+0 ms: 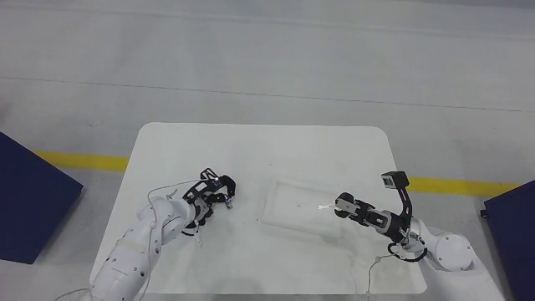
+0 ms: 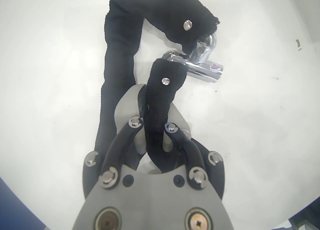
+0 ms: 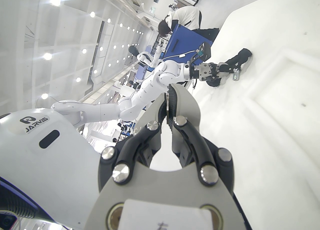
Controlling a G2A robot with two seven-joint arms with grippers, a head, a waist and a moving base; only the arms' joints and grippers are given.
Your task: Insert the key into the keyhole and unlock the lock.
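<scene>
On the white table (image 1: 251, 146), left of centre, my left gripper (image 2: 152, 115) clamped the black fabric-sleeved chain (image 2: 117, 70). Its chrome cylinder lock (image 2: 206, 69) lay flat, free end toward my right gripper (image 3: 172, 95). That one pinched the small silver key (image 1: 325, 208), which pointed at the lock, well apart.

Bright even light from ceiling lamps (image 3: 55, 1) leaves faint shadows on the white table (image 1: 292, 146) and glints off the chrome lock (image 2: 205, 69).
</scene>
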